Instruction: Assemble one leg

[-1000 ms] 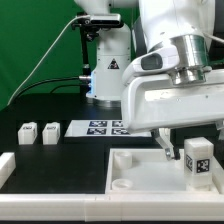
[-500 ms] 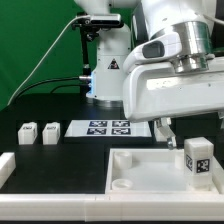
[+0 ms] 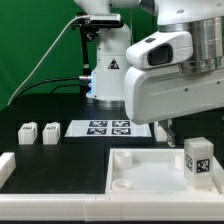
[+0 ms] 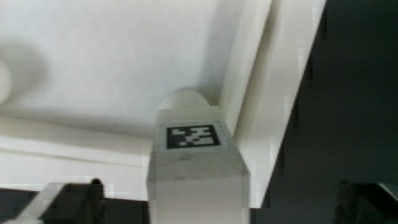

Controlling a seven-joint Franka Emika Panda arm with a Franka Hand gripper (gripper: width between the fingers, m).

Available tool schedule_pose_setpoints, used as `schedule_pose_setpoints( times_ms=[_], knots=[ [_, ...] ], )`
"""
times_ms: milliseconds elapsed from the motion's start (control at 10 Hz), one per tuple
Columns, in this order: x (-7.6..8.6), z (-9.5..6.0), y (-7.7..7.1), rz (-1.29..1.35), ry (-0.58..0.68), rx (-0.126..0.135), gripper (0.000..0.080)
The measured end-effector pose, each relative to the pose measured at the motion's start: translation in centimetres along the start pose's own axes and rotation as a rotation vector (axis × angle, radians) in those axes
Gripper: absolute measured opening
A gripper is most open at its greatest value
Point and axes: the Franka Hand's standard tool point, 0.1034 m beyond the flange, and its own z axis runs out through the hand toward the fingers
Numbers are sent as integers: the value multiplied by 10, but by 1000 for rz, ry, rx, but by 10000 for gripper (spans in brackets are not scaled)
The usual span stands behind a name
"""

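Note:
A leg (image 3: 197, 160), a small white block with a black-and-white tag, stands upright in the white tray's (image 3: 150, 178) corner at the exterior view's right. In the wrist view the same leg (image 4: 196, 160) rises between my two dark fingers (image 4: 75, 204), with a gap on each side. My gripper (image 3: 168, 130) is open and holds nothing. It hangs above the leg, mostly hidden behind the arm's white body. My gripper (image 4: 222, 203) straddles the leg's top in the wrist view.
Two more small white legs (image 3: 28, 133) (image 3: 50, 132) stand on the black table at the exterior view's left. The marker board (image 3: 110, 127) lies behind the tray. A white part (image 3: 5, 166) sits at the left edge. The robot base (image 3: 105, 70) stands at the back.
The arm still hovers above the leg. The leg stays standing in the tray corner, free of the fingers.

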Motion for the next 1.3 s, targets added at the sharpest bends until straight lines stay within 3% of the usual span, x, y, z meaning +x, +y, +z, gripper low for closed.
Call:
schedule_pose_setpoints(
  times_ms=[300, 500, 700, 800, 900, 1000, 1100, 1300],
  knots=[
    [3, 6, 4, 11, 18, -2, 649],
    [4, 21, 7, 13, 26, -5, 649],
    [5, 25, 8, 13, 36, -6, 649],
    [6, 25, 3, 7, 37, -5, 522],
    [6, 25, 2, 5, 35, -5, 522],
    [6, 25, 2, 6, 35, -5, 384],
    [6, 25, 3, 6, 35, -5, 294],
    [6, 26, 3, 27, 35, -4, 294]
  ],
)
